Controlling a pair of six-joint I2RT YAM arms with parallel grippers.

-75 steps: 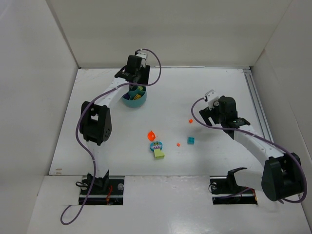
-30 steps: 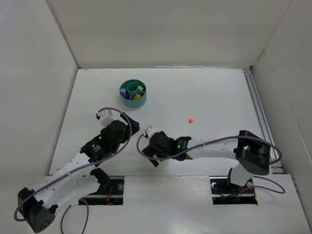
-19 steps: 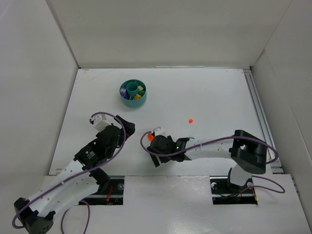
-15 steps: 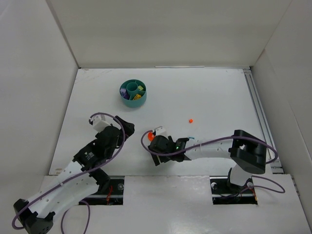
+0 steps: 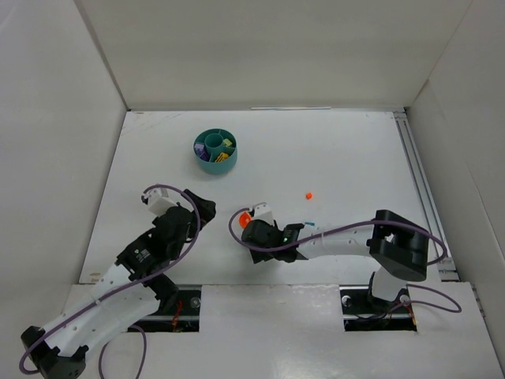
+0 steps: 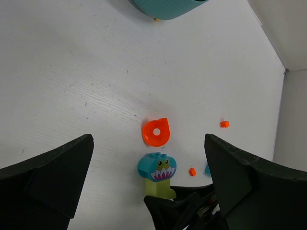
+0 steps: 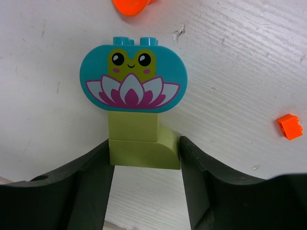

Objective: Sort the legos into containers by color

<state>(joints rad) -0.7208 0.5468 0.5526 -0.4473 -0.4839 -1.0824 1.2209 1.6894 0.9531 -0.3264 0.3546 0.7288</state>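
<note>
Right wrist view: the right jaws pinch the lime brick point(image 7: 139, 143) on the counter point(image 7: 230, 57), with a teal frog piece point(image 7: 133, 79) seemingly joined to it. Lifted together, two colours would travel as one, or the frog could snap off. An orange ring point(image 7: 132, 5) lies just beyond; the bowl point(image 5: 215, 150) stands well apart. The left jaws gape wide, empty.

lime brick point(image 7: 134, 128) filling right pincer point(image 7: 145, 143) gap, orange piece point(image 6: 156, 132) just beyond, bare table point(image 5: 331, 158) seemingly toward bowl point(image 5: 213, 166)
</note>
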